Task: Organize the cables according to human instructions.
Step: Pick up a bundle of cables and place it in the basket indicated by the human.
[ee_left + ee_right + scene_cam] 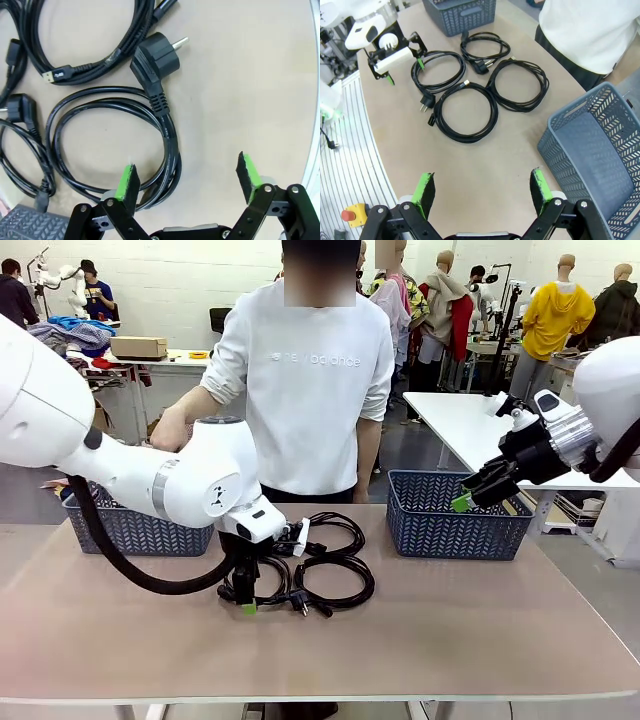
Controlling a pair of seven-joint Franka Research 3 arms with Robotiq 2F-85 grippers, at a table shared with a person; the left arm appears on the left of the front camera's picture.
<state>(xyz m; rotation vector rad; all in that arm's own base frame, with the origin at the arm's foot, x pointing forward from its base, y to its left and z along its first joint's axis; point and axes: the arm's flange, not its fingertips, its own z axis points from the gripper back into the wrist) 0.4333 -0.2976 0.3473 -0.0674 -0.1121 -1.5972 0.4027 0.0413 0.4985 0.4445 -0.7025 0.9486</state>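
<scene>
A: Where do the cables lie?
B: Your four thin black rubbery cables, each a loose loop, sit bunched mid-table on the tan tabletop [470, 630], coils touching or overlapping.
A: And the grippers?
B: Your left gripper [247, 606] hangs over the coil at 8 o'clock in the bunch, fingers spread wide, nothing pinched. In its wrist view one green pad [127, 181] covers that coil's strands, with the round black plug [156, 59] at 12 o'clock; whether the pad touches, I can't tell. Your right gripper [462, 502] is in the air at 2 o'clock from the cords, fingers wide apart and empty, just beside a dark blue plastic lattice basket [460, 530].
A: Room to move?
B: You have bare table from the cords to the near edge at 6 o'clock, and out to 3 o'clock. A second dark blue basket [135, 532] stands at 10 o'clock; a person in a white sweatshirt [310, 390] stands at 12 o'clock, past the far edge. Behind is a white table [470, 420].
</scene>
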